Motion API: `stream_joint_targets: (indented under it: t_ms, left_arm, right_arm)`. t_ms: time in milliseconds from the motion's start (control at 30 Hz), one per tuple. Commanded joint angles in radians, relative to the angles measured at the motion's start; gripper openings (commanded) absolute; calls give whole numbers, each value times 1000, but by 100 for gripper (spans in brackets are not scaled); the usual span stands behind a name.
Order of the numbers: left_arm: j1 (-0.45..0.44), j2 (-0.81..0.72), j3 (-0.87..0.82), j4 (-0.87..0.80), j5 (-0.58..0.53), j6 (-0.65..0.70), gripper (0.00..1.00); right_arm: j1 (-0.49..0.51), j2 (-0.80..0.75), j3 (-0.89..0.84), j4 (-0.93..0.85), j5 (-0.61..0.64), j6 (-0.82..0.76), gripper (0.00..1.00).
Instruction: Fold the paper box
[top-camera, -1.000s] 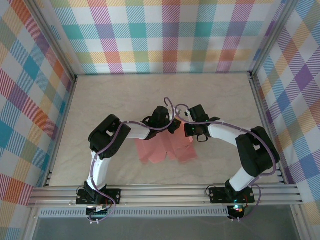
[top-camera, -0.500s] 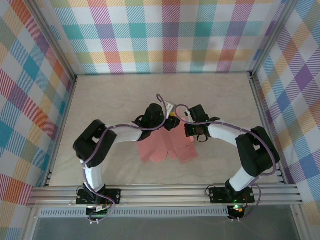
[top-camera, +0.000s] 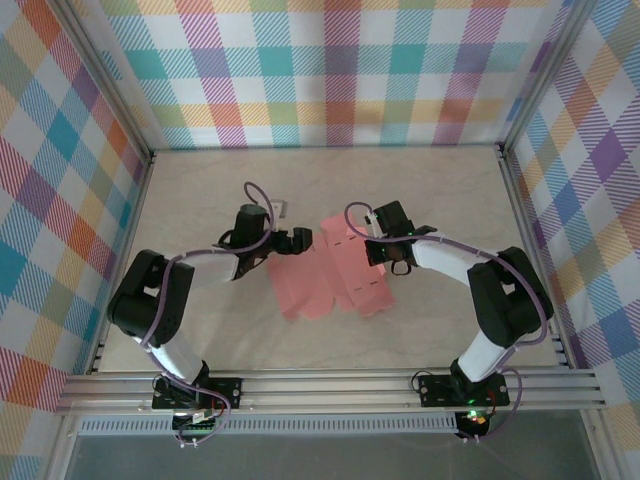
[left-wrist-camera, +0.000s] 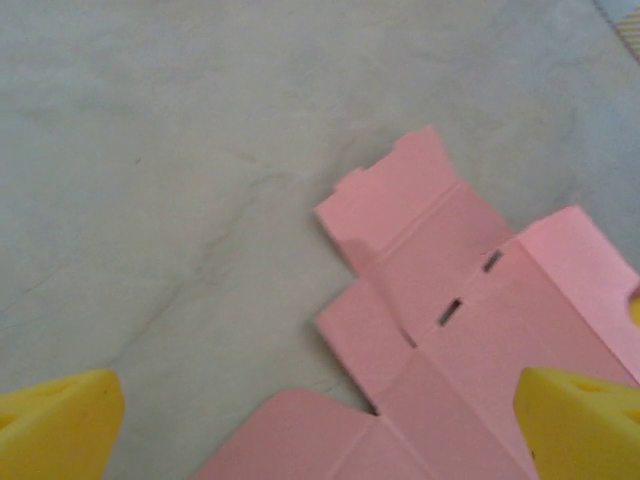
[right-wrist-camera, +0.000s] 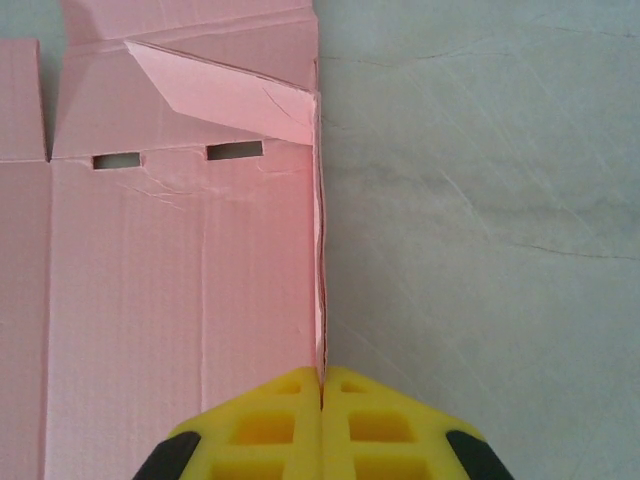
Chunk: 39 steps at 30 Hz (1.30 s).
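The paper box is a salmon-pink die-cut sheet lying mostly flat in the middle of the table, tabs and slots showing. My left gripper hovers at the sheet's far left corner, open, with nothing between its yellow fingertips. From the left wrist, the paper box spreads below and to the right of my left gripper. My right gripper is shut on the sheet's right edge. In the right wrist view a thin upright flap of the paper box runs straight into my right gripper.
Plaid walls enclose the beige table on three sides. An aluminium rail runs along the near edge by the arm bases. Bare table lies behind and to both sides of the sheet.
My left gripper has opened and drawn back to the left, off the sheet's far middle. The sheet's far flap is now uncovered. The right gripper has stayed shut on the right edge.
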Motion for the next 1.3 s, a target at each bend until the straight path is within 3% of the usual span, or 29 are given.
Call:
stream_joint_targets:
  t_ms: [0,200,433,767,933,1067,1133,1267]
  left_arm:
    - [4,54,63,-107,121,-19,93]
    - [5,148,191,-208,162,39,69]
    - [4,259,298,-292,198,71,55]
    - [-4,257,270,-264,252,66,52]
    - [-8,234,230,-207,267,55,41]
    - [-10,217,206,-173,271,57,38]
    - [-13,204,194,-163,270,76,33]
    - [-36,180,183,-196,233,174,31]
  right_arm:
    - [9,12,32,-14,-38,-27,0]
    - [9,13,40,-28,-104,-42,0]
    - [10,24,52,-36,-121,-40,0]
    - [9,46,65,-29,-121,-35,0]
    - [9,52,65,-27,-119,-30,0]
    - [9,58,64,-22,-124,-23,0]
    - [9,60,65,-22,-125,-23,0]
    - [9,56,66,-23,-125,-25,0]
